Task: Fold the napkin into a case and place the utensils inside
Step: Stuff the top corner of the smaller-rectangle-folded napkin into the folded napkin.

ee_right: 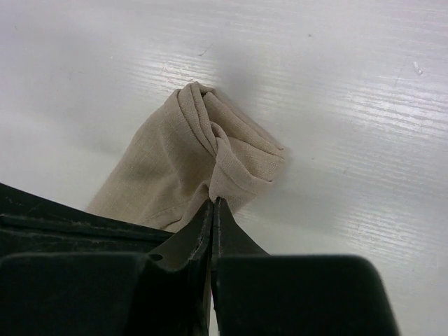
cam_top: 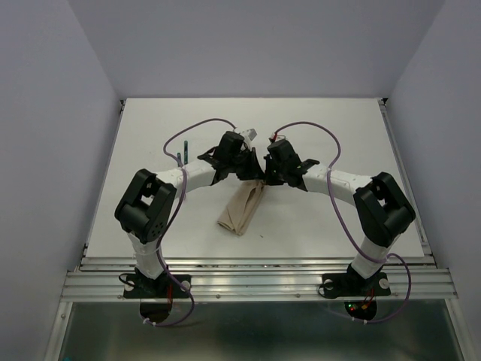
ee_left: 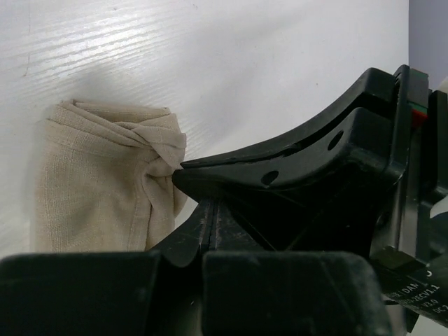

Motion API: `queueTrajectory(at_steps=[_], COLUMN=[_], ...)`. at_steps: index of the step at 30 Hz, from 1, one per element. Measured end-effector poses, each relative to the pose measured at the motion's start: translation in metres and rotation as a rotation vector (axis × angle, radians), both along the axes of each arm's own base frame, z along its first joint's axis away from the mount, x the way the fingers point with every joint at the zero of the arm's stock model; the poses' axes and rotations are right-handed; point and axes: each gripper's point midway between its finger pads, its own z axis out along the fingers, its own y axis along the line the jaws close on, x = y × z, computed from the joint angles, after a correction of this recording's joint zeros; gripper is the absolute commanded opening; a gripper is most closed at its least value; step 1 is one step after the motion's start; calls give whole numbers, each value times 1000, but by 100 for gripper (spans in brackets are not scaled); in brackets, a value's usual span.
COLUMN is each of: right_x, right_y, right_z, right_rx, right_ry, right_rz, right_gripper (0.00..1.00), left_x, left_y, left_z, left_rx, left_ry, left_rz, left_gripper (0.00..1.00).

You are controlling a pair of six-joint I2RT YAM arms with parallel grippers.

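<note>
The napkin (cam_top: 241, 210) lies as a narrow beige oblong case on the white table, its far end bunched into a twist (ee_right: 210, 140). My right gripper (ee_right: 213, 201) is shut on that twisted end; from above it sits at the cloth's far tip (cam_top: 264, 176). My left gripper (ee_left: 211, 210) has its jaws pressed together right beside it (cam_top: 252, 168). Its tips are hidden behind the right gripper's finger (ee_left: 280, 164), so cloth between them cannot be made out. The utensils (cam_top: 179, 158) show as slim dark green handles behind the left forearm.
The white table (cam_top: 338, 128) is walled in by grey panels on three sides, with a metal rail (cam_top: 255, 282) along the near edge. Both arms arch inward and meet over the table's middle.
</note>
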Motion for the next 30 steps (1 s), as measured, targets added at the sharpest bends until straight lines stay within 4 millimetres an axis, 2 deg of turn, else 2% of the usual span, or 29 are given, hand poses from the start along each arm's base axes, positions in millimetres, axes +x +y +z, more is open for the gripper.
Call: queueTrajectory(at_steps=[8, 19, 30], right_x=[0, 0, -1], right_y=[0, 0, 1], right_z=[0, 0, 0], right_rx=[2, 3, 5], right_ry=[1, 1, 3], right_rz=[-1, 0, 1], right_gripper=[1, 1, 1], left_x=[-3, -1, -7], left_y=[6, 30, 36], left_z=[-7, -32, -43], left_rx=[38, 146, 161], left_ry=[9, 5, 22], left_rz=[-4, 49, 47], left_gripper=[0, 0, 0])
